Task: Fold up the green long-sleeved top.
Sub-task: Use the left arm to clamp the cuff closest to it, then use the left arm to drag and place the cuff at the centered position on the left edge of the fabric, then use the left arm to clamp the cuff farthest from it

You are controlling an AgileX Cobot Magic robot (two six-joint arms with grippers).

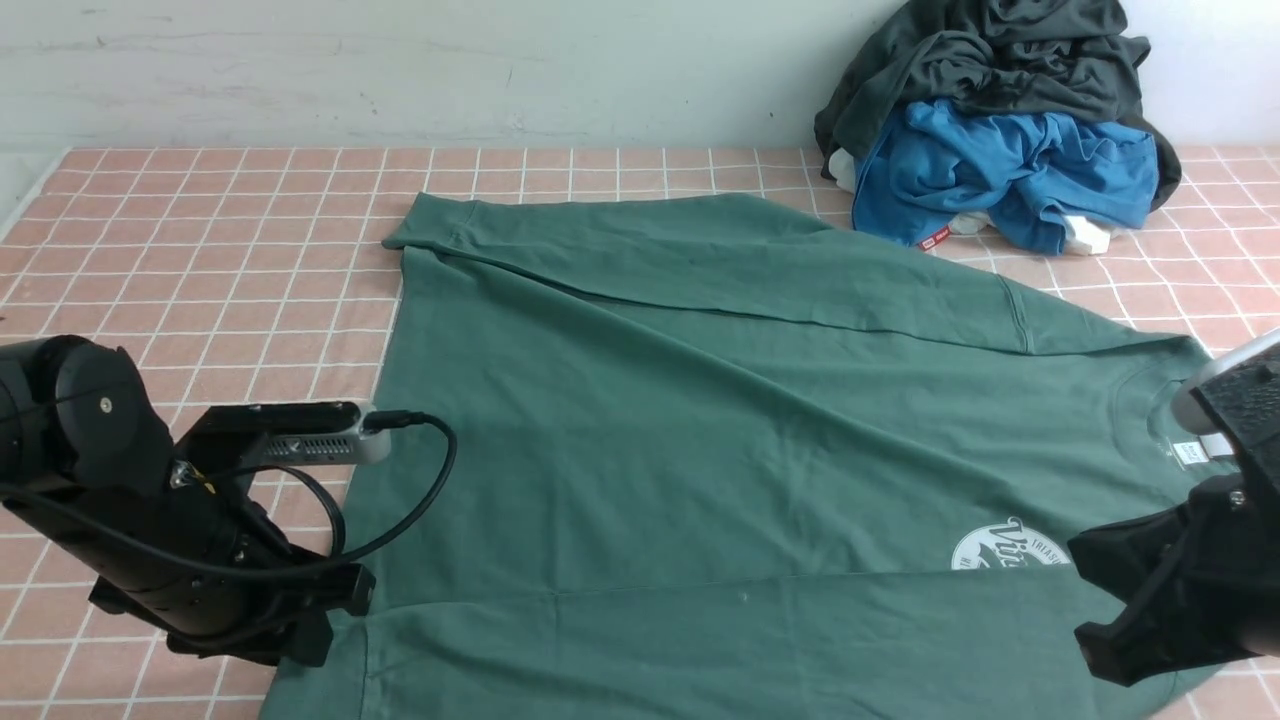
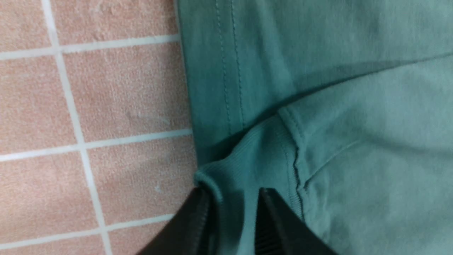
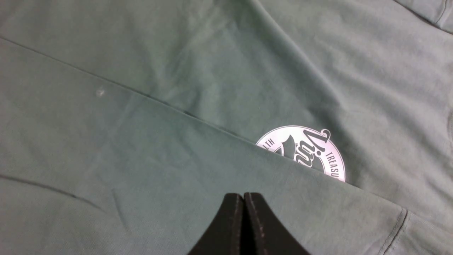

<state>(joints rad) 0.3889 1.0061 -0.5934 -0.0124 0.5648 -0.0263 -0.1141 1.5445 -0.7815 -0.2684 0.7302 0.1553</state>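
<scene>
The green long-sleeved top [image 1: 700, 400] lies flat on the pink checked table, its neck with a white label [image 1: 1188, 452] towards the right. Both sleeves are folded in over the body: the far one [image 1: 700, 260] and the near one [image 1: 750, 640], which half covers the white round logo [image 1: 1005, 548]. In the left wrist view my left gripper [image 2: 233, 193] is low at the near sleeve's ribbed cuff [image 2: 254, 159]; its jaws stand apart with the cuff lying between them. My right gripper [image 3: 243, 194] hovers shut and empty over the near sleeve beside the logo [image 3: 304, 150].
A heap of clothes sits at the back right against the wall, a bright blue garment [image 1: 1000, 170] under a dark charcoal one [image 1: 1000, 60]. Bare pink checked cloth [image 1: 200, 250] stretches to the left of the top. The right arm [image 1: 1190, 580] hides the top's near right corner.
</scene>
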